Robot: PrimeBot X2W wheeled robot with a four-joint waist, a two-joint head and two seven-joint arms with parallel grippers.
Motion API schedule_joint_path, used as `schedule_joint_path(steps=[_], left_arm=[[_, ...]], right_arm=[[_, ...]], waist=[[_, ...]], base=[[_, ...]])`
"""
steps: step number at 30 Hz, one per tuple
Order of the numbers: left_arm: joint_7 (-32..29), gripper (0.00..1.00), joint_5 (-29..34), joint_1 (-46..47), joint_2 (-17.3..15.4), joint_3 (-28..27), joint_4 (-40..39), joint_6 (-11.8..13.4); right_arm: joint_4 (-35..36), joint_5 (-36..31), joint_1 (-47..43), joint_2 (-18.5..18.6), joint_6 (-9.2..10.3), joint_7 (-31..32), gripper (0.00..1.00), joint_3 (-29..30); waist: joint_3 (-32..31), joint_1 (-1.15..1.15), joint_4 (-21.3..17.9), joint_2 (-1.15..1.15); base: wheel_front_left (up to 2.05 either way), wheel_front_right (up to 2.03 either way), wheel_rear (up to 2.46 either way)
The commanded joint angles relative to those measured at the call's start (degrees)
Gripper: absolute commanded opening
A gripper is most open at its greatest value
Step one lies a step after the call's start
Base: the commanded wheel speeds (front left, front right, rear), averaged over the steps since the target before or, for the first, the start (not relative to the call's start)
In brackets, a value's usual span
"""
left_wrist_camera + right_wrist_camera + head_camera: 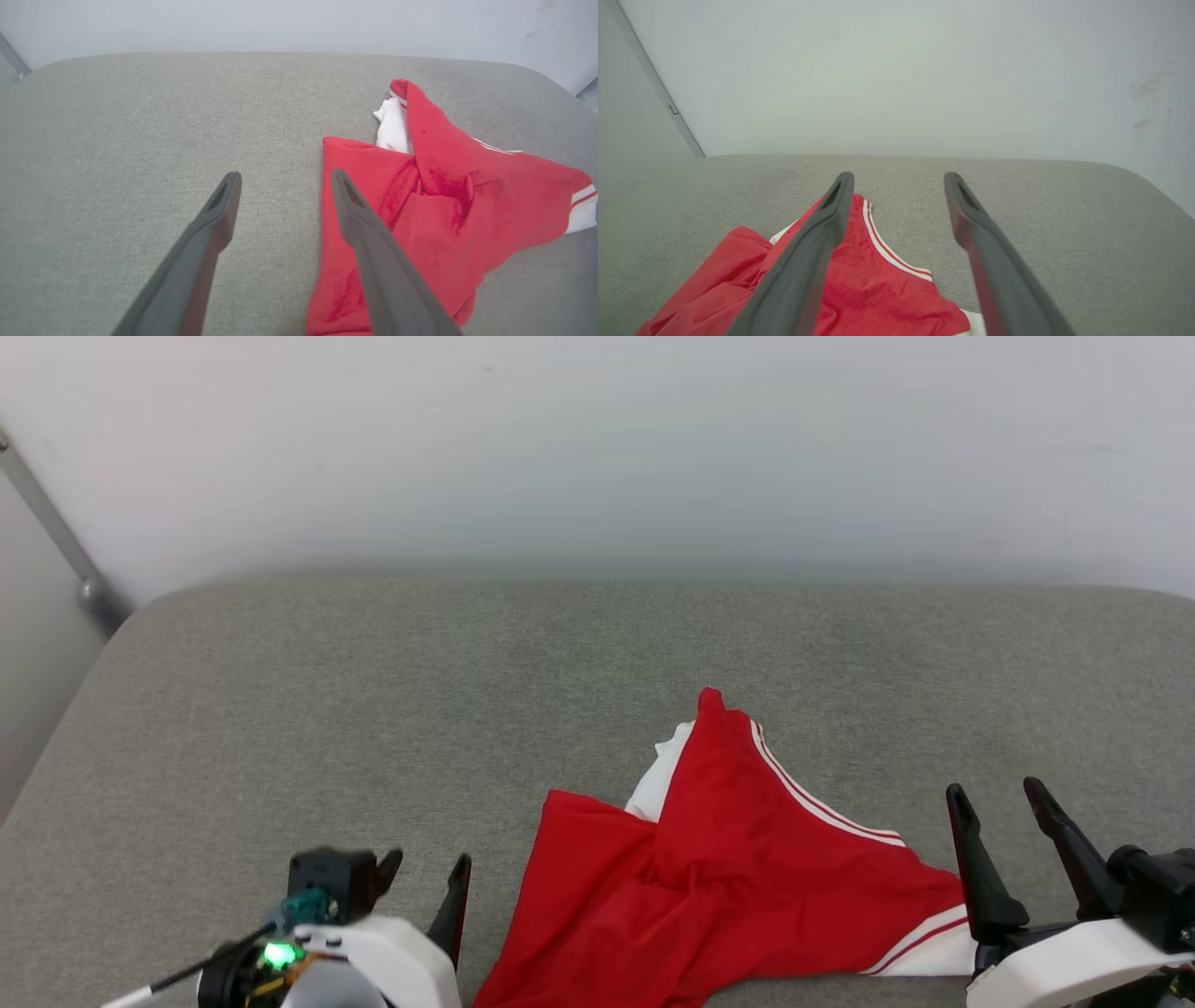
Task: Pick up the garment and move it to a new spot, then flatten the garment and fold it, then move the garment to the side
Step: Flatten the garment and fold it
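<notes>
The garment [728,877] is a red shirt with white sleeves and red-white striped seams, lying crumpled on the grey cushion near its front edge, right of centre. It also shows in the left wrist view [444,200] and the right wrist view [878,289]. My left gripper [425,873] stands open just left of the garment's edge, nothing between its fingers; in its own view [285,179] the right finger overlaps the red cloth. My right gripper [999,798] is open at the garment's right end, beside the white sleeve, and empty [899,179].
The grey fabric cushion [327,709] stretches wide to the left and behind the garment. A pale wall [597,448] rises behind it, with a grey metal bar [56,537] at the far left.
</notes>
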State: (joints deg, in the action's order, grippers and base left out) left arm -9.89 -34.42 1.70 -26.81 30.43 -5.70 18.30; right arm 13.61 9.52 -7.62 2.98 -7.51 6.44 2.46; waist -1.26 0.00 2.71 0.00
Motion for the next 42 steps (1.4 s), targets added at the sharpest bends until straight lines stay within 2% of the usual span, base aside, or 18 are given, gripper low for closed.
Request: schedule_joint_path(steps=[1,7,17,22,26,27,28,29,33,38,41,42], left_arm=[[0.29,1.0,0.47,2.17,-0.01,-0.3,0.23,-0.49],[-2.47,1.0,-1.05,10.83,1.56,0.84,5.75,-5.22],[-14.9,1.0,-3.13,24.3,2.29,6.55,20.49,-15.82],[-21.3,1.0,-2.94,27.11,2.35,9.98,26.29,-18.75],[-28.18,1.0,-3.57,25.62,3.35,14.21,30.48,-20.83],[-29.28,0.93,-3.72,25.41,3.59,15.05,31.08,-21.27],[-29.72,0.21,-3.69,25.33,3.79,15.57,31.38,-21.54],[-29.11,0.0,-3.75,25.33,4.05,15.56,31.41,-21.73],[-23.12,0.0,-2.31,27.51,3.52,12.7,29.64,-19.57],[-14.81,0.0,-1.49,27.31,1.11,7.53,23.89,-15.06],[-11.95,0.0,-2.11,24.4,-1.23,4.46,18.77,-11.74],[-11.95,0.0,-2.11,24.4,-1.23,4.46,18.77,-11.74]], right_arm=[[0.44,0.03,-0.37,-0.15,0.04,-0.04,1.0,0.02],[1.17,-0.23,1.56,-0.16,0.04,0.14,1.0,-0.56],[0.06,0.88,4.81,-0.17,0.04,-0.91,1.0,-1.57],[-1.25,0.7,5.81,-0.16,0.04,-1.91,1.0,-1.56],[-2.16,1.04,6.53,-0.16,0.04,-2.39,1.0,-1.54],[-2.3,1.07,6.69,-0.15,0.04,-2.46,1.0,-1.55],[-2.51,1.2,6.72,-0.16,0.04,-2.53,1.0,-1.59],[-2.75,1.32,6.66,-0.16,0.04,-2.72,1.0,-1.55],[-3.4,1.6,6.38,-0.16,0.04,-3.08,1.0,-0.81],[-3.74,1.57,5.62,-0.16,0.04,-3.08,1.0,-0.12],[-3.73,1.48,4.97,-0.15,0.04,-2.74,1.0,0.29],[-3.73,1.48,4.97,-0.15,0.04,-2.74,1.0,0.29]], waist=[[0.34,0.0,-0.43,0.0],[3.02,0.0,-2.72,0.0],[11.16,0.0,-7.85,0.0],[13.01,0.0,-9.5,0.0],[13.35,0.0,-10.02,0.0],[13.38,0.0,-10.09,0.0],[13.37,0.0,-10.15,0.0],[13.33,0.0,-10.14,0.0],[12.68,0.0,-9.15,0.0],[10.65,0.0,-6.77,0.0],[9.09,0.0,-5.21,0.0],[9.09,0.0,-5.21,0.0]], base=[[0.0,0.0,0.0],[0.0,0.0,0.0],[0.0,0.0,0.0],[0.0,0.0,0.0],[0.0,0.0,0.0],[0.0,0.0,0.0],[0.0,0.0,0.0],[0.0,0.0,0.0],[0.0,0.0,0.0],[0.0,0.0,0.0],[0.0,0.0,0.0],[0.0,0.0,0.0]])
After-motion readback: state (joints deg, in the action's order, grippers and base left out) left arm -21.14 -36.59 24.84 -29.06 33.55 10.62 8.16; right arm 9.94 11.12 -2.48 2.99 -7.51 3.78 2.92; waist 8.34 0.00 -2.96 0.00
